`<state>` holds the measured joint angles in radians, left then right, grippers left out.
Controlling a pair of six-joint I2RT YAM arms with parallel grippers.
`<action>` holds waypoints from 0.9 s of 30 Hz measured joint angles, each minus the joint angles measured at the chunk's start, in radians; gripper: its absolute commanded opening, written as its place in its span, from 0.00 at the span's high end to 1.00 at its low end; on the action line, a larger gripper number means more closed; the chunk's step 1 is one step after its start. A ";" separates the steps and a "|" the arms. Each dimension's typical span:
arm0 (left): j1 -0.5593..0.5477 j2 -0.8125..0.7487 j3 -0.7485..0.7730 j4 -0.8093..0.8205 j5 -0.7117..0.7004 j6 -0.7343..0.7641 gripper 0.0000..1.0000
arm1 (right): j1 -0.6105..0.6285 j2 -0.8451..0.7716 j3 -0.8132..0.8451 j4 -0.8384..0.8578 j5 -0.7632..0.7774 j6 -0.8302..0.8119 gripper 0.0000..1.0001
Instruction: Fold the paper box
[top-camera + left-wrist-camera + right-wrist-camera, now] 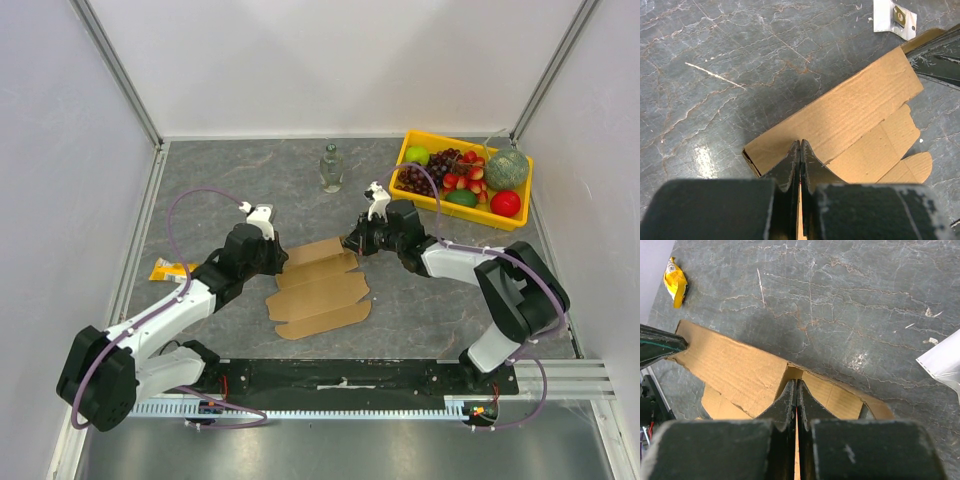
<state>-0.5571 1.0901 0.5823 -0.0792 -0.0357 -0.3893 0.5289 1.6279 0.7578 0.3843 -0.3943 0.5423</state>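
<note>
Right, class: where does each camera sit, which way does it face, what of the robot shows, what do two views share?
Top external: above and behind, looking down at the table; left arm and right arm show.
Left wrist: on the left arm, looking along the left fingers, shut on the paper box.
Right wrist: on the right arm, along the right fingers, shut likewise.
Shared: both wrist views show the paper box.

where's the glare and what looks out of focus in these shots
Left wrist view: a white glare patch on the table, the cardboard sharp, the near end of the jaws soft. Right wrist view: a smaller glare spot right of centre and a dark shadow on the table just beyond the cardboard's raised edge. Top view: even light, soft shadows only, nothing blurred.
</note>
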 measured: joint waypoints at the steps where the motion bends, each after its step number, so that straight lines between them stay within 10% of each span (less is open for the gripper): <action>1: -0.001 0.001 0.000 0.000 0.002 0.000 0.98 | -0.003 0.005 -0.002 0.008 -0.010 0.007 1.00; 27: -0.008 0.013 0.000 0.010 0.013 -0.003 0.98 | -0.047 0.140 -0.083 0.330 -0.224 0.290 1.00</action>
<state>-0.5655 1.1034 0.5823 -0.0692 -0.0227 -0.3927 0.4820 1.7679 0.6746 0.7139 -0.6186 0.8322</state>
